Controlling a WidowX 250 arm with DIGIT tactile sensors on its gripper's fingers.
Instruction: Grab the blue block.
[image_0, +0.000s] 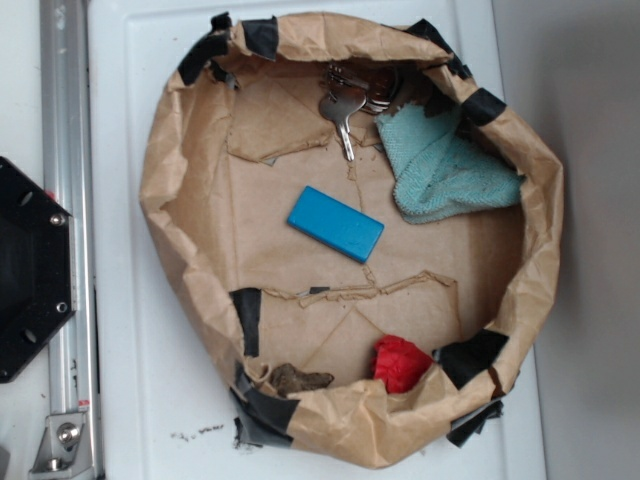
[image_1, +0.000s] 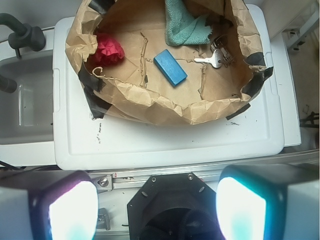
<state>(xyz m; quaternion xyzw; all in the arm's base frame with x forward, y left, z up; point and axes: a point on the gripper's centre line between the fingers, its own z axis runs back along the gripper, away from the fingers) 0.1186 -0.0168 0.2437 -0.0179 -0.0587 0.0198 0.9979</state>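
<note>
While the hand (image_1: 157, 210) hangs wide and empty, well back from the paper basket (image_1: 150, 107), the blue block (image_1: 170, 67) ahead lies ungrasped; approach, descent, closure all remain.

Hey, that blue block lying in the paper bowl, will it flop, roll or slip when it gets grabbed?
The blue block looks like a rigid slab, so probably no flopping. It lies flat, so rolling seems unlikely. Its smooth faces might slip between the gripper fingers.
</note>
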